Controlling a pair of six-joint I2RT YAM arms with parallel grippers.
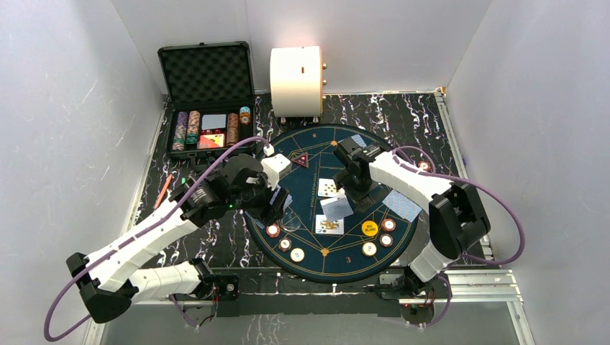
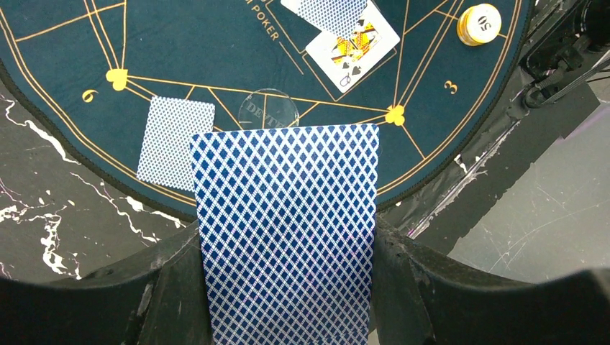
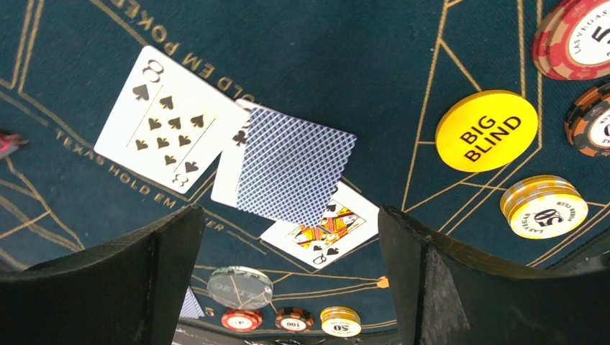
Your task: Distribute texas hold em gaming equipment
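- The left gripper (image 2: 288, 305) is clenched on a blue-backed, diamond-patterned playing card (image 2: 286, 215). Its two black fingers (image 2: 162, 302) pinch the long edges, and the card fills the lower middle of the left wrist view.
- The held card's far edge covers part of a clear round dealer disc (image 2: 268, 109) lying on the round dark green felt poker mat (image 2: 216, 43). Whether the card touches the mat cannot be told.
- Just left of the held card, a second blue-backed card (image 2: 175, 142) lies face down near the mat's rim.
- In the top view this gripper sits left of the mat's centre, just above three round chips (image 1: 285, 243) set in a slanted row along the lower left rim.
- The right gripper (image 3: 288, 280) is released, its jaws wide apart with nothing between them, over the middle of the mat.
- Beyond it a face-down blue-backed card (image 3: 291, 165) overlaps a face-up card of which only a white strip shows.
- An eight of spades (image 3: 169, 118) lies to the upper left of that pair and a queen of spades (image 3: 324, 230) to the lower right.
- At the right of the right wrist view lies a yellow round "BIG BLIND" button (image 3: 486, 130). A cream "50" chip stack (image 3: 543, 208) sits below it and a red-and-white chip (image 3: 575, 39) in the upper right corner.
- A red triangular marker (image 1: 300, 159) lies on the upper part of the mat.
- A black foam-lined case (image 1: 205, 75) stands open at the upper left of the black marbled table (image 1: 223, 244), beside a big cream cylinder (image 1: 296, 80).
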